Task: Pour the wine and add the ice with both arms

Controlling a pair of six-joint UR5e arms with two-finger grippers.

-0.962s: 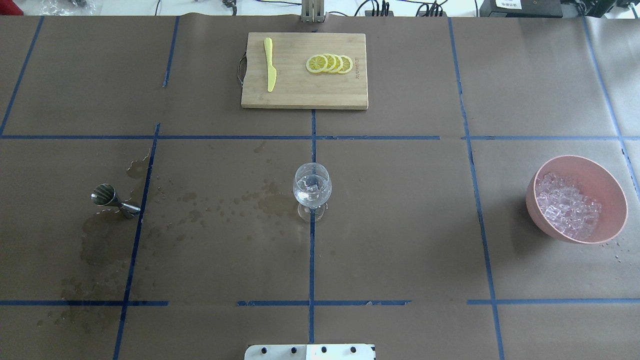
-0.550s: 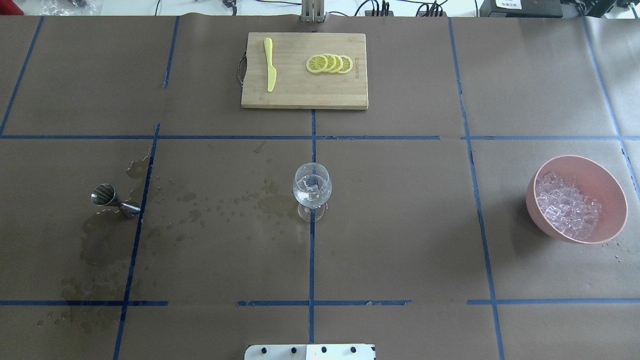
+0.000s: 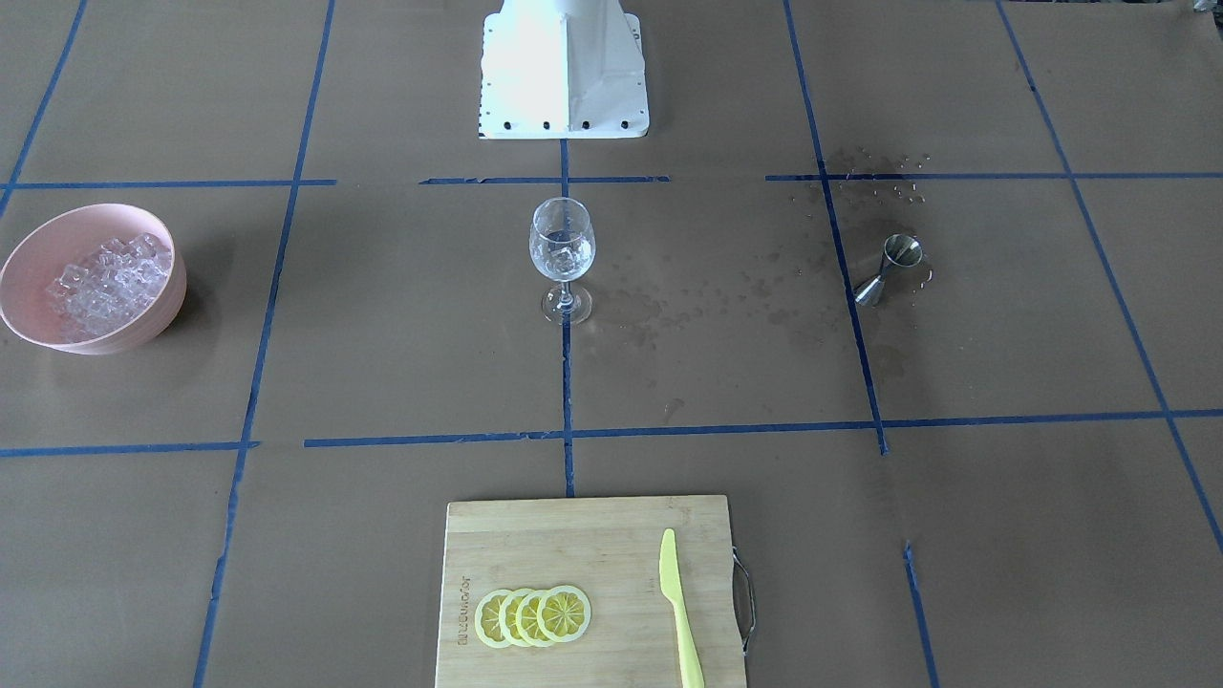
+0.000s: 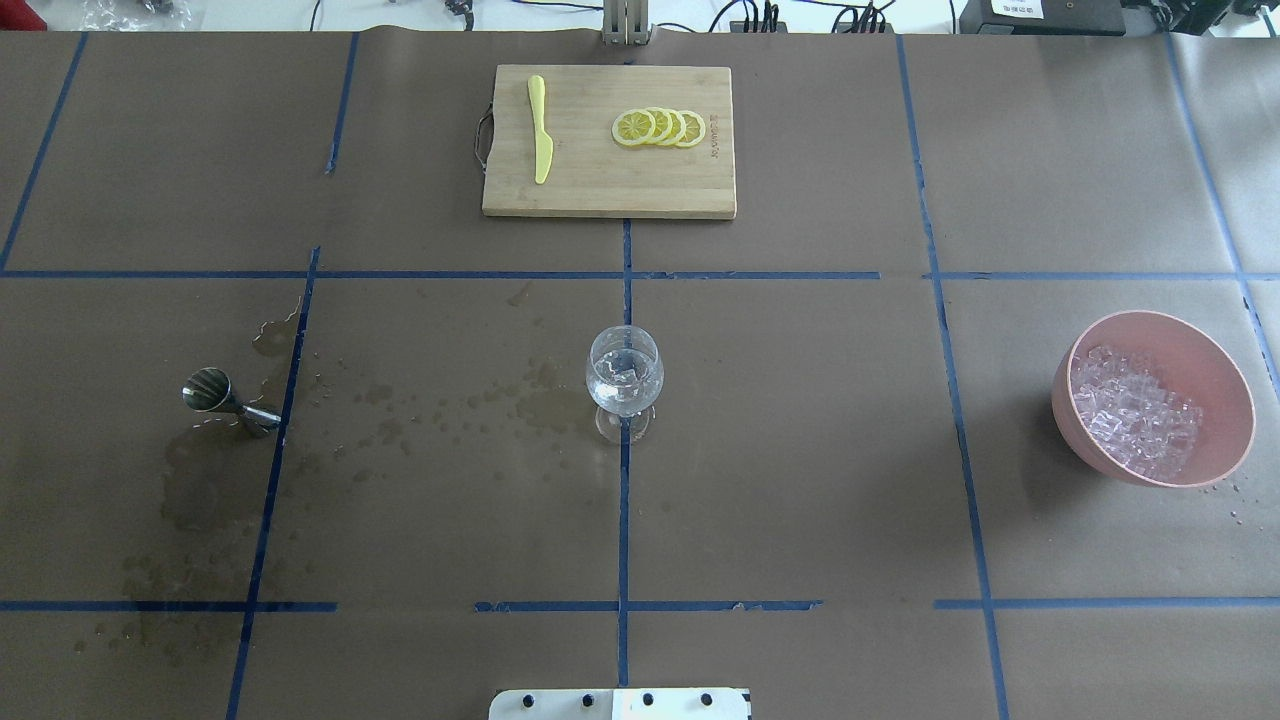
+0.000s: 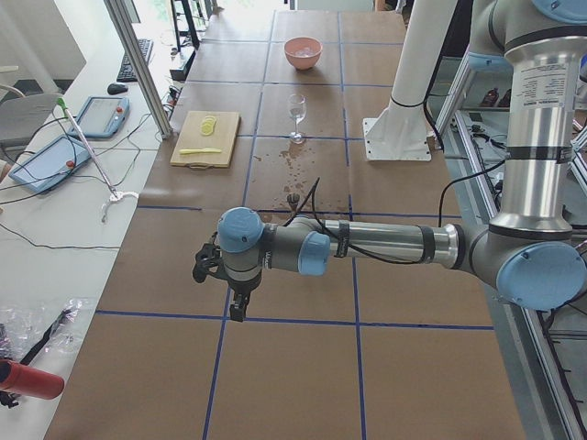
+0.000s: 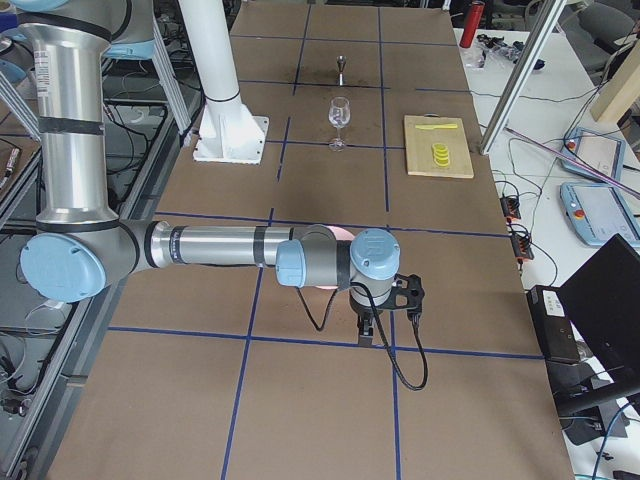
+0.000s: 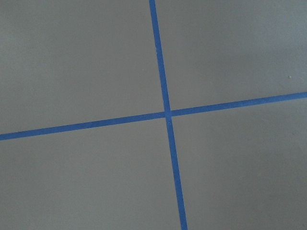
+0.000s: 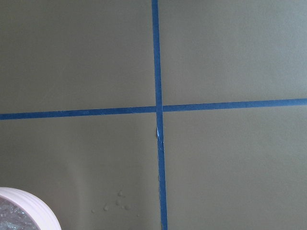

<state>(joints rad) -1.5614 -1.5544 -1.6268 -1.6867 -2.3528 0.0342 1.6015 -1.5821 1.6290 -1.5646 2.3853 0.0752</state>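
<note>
A wine glass (image 4: 624, 385) stands at the table's middle with clear liquid and an ice cube in it; it also shows in the front view (image 3: 562, 250). The ice (image 4: 1135, 412) fills a pink bowl (image 4: 1075, 440) at the right, but at the left in the front view (image 3: 153, 320). A steel jigger (image 4: 225, 400) stands at the left among wet stains. My left gripper (image 5: 237, 307) hangs over the table's left end, far from the jigger. My right gripper (image 6: 368, 330) hangs just beyond the bowl. Whether either is open or shut I cannot tell.
A wooden cutting board (image 4: 608, 195) at the far middle carries a yellow knife (image 4: 540, 130) and lemon slices (image 4: 660, 128). The white pedestal (image 3: 564, 67) stands at the robot's side. The bowl's rim (image 8: 29, 211) shows in the right wrist view's corner.
</note>
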